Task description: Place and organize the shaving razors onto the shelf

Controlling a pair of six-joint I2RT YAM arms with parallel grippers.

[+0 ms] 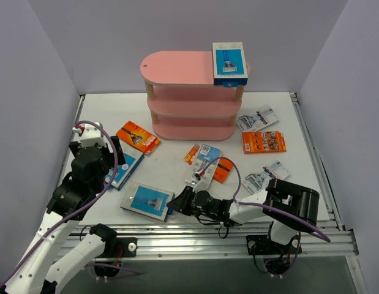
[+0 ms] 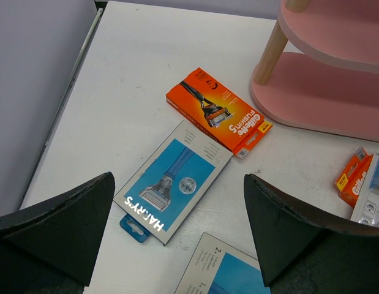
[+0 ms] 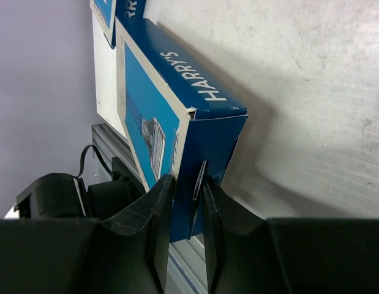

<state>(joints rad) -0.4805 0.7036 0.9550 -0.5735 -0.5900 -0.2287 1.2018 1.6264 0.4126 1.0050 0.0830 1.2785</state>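
The pink shelf (image 1: 188, 92) stands at the back middle, with one blue-and-white razor box (image 1: 229, 63) lying on the right end of its top board. My right gripper (image 1: 177, 204) is shut on the end flap of a second blue box (image 1: 146, 201) near the front edge. In the right wrist view the fingers (image 3: 157, 214) pinch that box (image 3: 165, 104), which is face up. My left gripper (image 1: 116, 160) is open above a third blue box (image 2: 174, 180). An orange card (image 2: 220, 110) lies beyond it.
More orange cards (image 1: 263, 142) (image 1: 201, 158) and grey blister packs (image 1: 258, 118) (image 1: 266, 174) lie right of centre. The shelf's lower boards (image 2: 336, 92) and a wooden post (image 2: 272, 52) are to the left gripper's far right. Grey walls enclose the table; a metal rail (image 1: 226, 236) runs along the front.
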